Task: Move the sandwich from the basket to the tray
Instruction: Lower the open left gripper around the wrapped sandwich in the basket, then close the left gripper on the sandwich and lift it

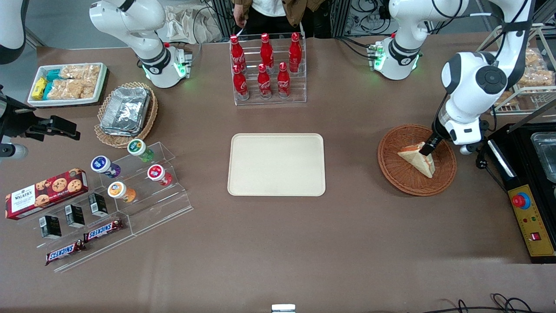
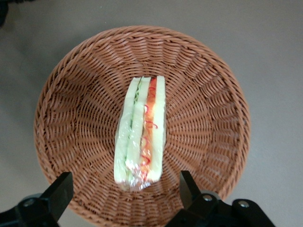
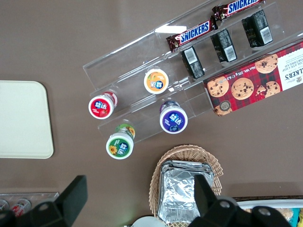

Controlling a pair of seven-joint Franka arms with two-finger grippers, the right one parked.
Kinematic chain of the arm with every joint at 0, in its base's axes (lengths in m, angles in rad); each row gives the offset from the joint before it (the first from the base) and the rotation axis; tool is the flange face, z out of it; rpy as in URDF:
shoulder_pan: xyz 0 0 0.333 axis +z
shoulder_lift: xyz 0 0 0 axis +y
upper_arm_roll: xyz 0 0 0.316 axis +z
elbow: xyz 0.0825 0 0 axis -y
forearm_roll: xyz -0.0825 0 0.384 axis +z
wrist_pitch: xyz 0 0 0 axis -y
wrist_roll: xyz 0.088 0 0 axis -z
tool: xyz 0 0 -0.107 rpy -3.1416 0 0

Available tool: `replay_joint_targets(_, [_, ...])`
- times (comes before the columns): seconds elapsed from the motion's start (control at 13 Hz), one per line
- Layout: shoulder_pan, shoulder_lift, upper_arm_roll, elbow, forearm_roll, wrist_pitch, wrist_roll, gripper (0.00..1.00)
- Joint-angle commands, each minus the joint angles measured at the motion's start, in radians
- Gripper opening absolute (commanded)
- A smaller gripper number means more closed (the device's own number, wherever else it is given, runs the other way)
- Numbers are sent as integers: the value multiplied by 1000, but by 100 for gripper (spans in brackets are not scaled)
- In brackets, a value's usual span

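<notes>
Reaching down over the basket [image 1: 417, 160], the claw [image 2: 127, 191] hovers with its fingers [image 2: 188, 186] spread wide on either side of the sandwich [image 2: 140, 135], gripping nothing. The sandwich lies in the middle of the basket, cut edge up. This looks like the approach before the grasp. Next the claw likely needs to drop lower and close gently on the bread, then carry it across the bench [image 1: 278, 243] to the tray [image 1: 276, 164], well apart toward the parked arm's end.

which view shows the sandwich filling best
The left wrist view: the sandwich lies in the basket cut edge up, below the open gripper. The front view shows only a small wedge; the right wrist view misses it.
</notes>
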Motion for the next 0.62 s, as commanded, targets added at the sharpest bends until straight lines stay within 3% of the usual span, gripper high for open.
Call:
replay_joint_targets(0.0, [7,39,-5,-39,17,110,-54,100])
replay_joint_targets(0.54, [8,165,-4,-74,15,283,-56,100])
